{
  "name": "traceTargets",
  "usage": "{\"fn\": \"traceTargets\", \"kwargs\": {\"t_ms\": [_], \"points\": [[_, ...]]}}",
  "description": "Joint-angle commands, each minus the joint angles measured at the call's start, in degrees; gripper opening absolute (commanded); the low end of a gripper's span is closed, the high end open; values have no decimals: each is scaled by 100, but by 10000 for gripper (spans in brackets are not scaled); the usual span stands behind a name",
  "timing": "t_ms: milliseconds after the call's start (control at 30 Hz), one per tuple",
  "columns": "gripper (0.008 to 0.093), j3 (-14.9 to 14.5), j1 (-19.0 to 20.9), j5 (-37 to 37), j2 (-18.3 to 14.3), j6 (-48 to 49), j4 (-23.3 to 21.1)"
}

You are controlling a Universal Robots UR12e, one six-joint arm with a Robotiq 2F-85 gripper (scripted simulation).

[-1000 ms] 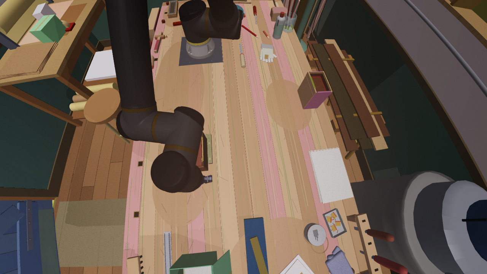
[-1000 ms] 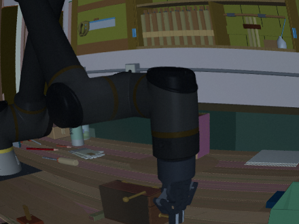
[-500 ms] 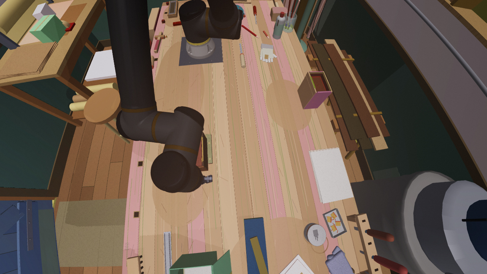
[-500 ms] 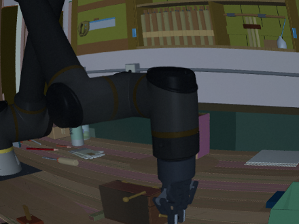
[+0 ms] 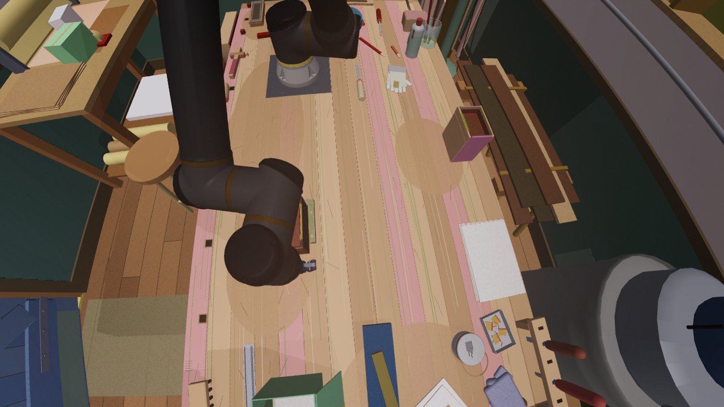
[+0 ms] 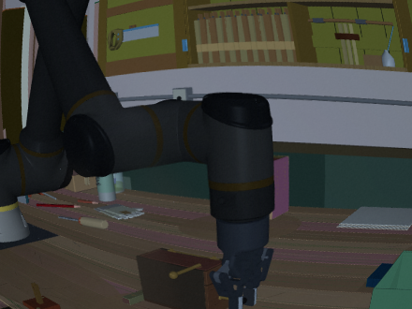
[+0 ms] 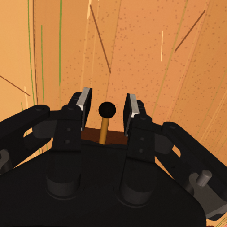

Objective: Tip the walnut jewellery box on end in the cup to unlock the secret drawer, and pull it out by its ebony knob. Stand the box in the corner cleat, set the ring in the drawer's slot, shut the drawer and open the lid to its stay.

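The ebony knob [image 7: 107,109] on its brass stem sits between my fingers, apart from both pads. My gripper [image 7: 107,105] is open and holds nothing. The stem runs back to a dark brown drawer front [image 7: 104,136], mostly hidden behind my gripper body. The walnut jewellery box [image 6: 175,276] lies on the bench just left of my gripper [image 6: 239,283], with a brass-stemmed pin sticking from its face. From above, the arm hides most of the box [image 5: 305,225]; the gripper [image 5: 309,266] shows at its near end. I cannot see the ring.
A white sheet [image 5: 491,259] lies on the right side of the bench. A pink-sided open box [image 5: 468,132] stands further back. A blue board [image 5: 378,362], a green box [image 5: 298,392] and a round tin [image 5: 468,348] crowd the near end.
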State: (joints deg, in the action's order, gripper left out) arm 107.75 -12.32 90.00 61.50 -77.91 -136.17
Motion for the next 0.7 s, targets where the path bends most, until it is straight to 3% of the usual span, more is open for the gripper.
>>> {"fn": "traceTargets", "kwargs": {"t_ms": [0, 667], "points": [[380, -5, 0, 0, 6, 0, -1], [380, -121, 0, 0, 308, 0, 404]]}}
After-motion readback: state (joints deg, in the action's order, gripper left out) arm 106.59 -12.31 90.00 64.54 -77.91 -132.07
